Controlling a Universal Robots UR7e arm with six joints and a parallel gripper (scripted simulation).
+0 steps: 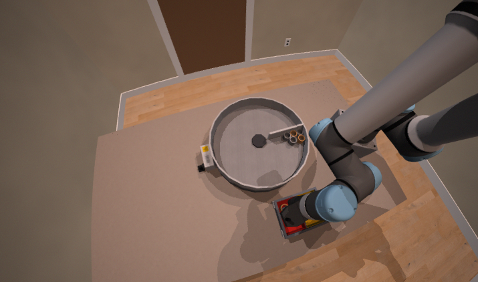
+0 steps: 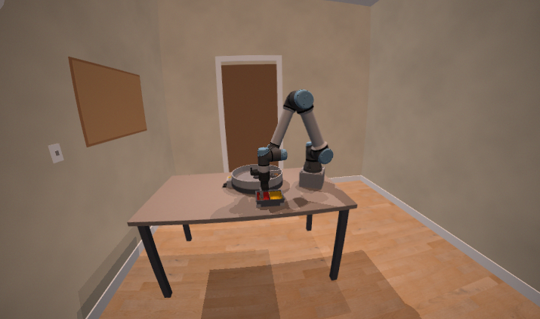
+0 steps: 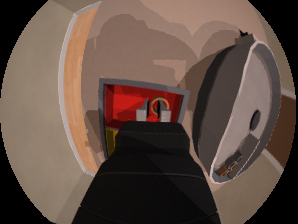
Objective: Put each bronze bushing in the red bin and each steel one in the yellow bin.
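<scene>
From the top, my gripper covers part of the red bin; beyond it, mixed bushings crowd the turntable's bar, probably gathered for picking. Outside, it hangs bin-side. At the wrist, parted fingers pinch nothing visible; a bronze bushing sits in red beneath, rightly sorted.

Bronze and steel bushings, open-topped, clustered upright on the turntable.
</scene>
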